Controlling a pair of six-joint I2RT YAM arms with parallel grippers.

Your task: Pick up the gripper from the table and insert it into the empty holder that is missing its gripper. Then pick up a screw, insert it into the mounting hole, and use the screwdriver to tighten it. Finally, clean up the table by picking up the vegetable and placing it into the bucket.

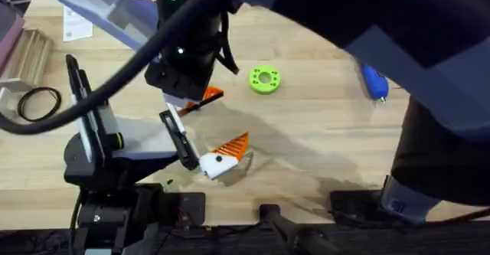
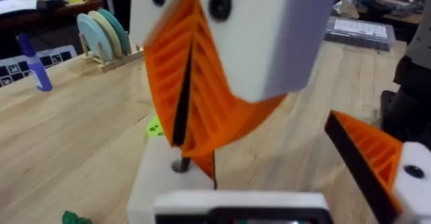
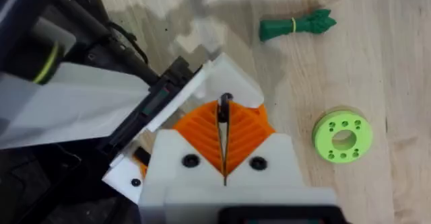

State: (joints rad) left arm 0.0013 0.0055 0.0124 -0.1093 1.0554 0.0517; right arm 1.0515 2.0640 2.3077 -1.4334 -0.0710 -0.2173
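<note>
My right gripper (image 1: 200,98) reaches across the table, its orange pads (image 3: 246,130) shut on a small dark screw (image 3: 225,103). It hangs just above the white holder (image 2: 158,177) on my left gripper (image 2: 269,150). The mounting hole (image 2: 180,165) lies directly under the pinched tips. An orange tip with a dark face (image 2: 203,163) seems seated in that holder. The left gripper (image 1: 226,154) stands open; its other finger (image 2: 367,160) carries an orange tip. The vegetable (image 3: 296,25) lies on the wood nearby. The blue screwdriver (image 1: 374,81) rests at the far right. The bucket is out of view.
A lime-green ring disc (image 1: 265,80) sits behind the grippers. At the far left lie a wooden rack (image 1: 27,52), a black cable loop (image 1: 38,102) and a paper sheet (image 1: 76,25). A rack of coloured plates (image 2: 101,35) stands at the table's far side.
</note>
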